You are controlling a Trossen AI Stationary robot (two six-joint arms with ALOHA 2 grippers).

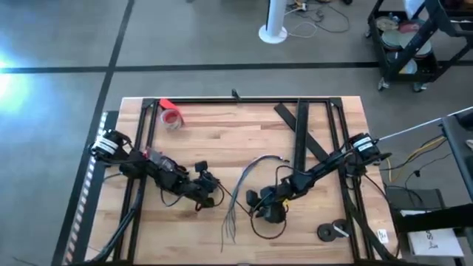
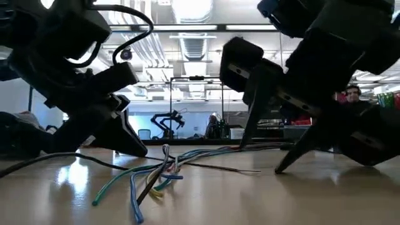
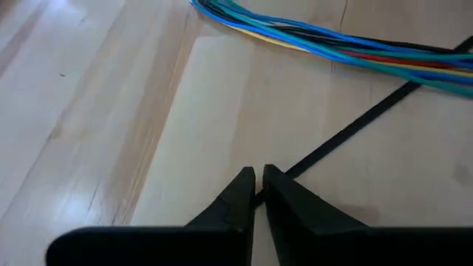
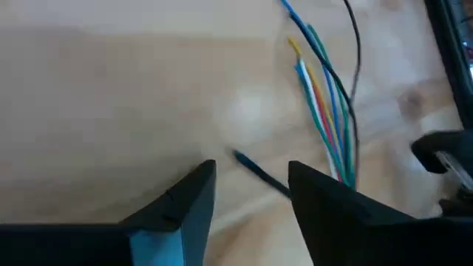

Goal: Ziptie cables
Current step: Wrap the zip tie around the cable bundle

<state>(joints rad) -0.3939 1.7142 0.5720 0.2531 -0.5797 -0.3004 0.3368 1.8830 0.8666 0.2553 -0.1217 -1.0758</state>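
The left hand (image 3: 256,193) is pinching 1 end of the ziptie (image 3: 347,131), apparently to thread it around the cables (image 1: 247,177) lying mid-bench toward the front edge, while the right hand (image 4: 251,185) is hovering spread over the ziptie's other tip. The bench (image 1: 222,125) is pale wood planking, with a red tape roll (image 1: 171,117) near its back-left corner and a bright workshop showing beyond.

One cable bundle (image 1: 244,185), one ziptie (image 3: 355,125), three tape rolls (image 1: 171,117), two end effectors.

Ziptie (image 3: 347,133) end hidden between left hand (image 3: 257,177) fingertips, far end visible between right hand's open fingers.
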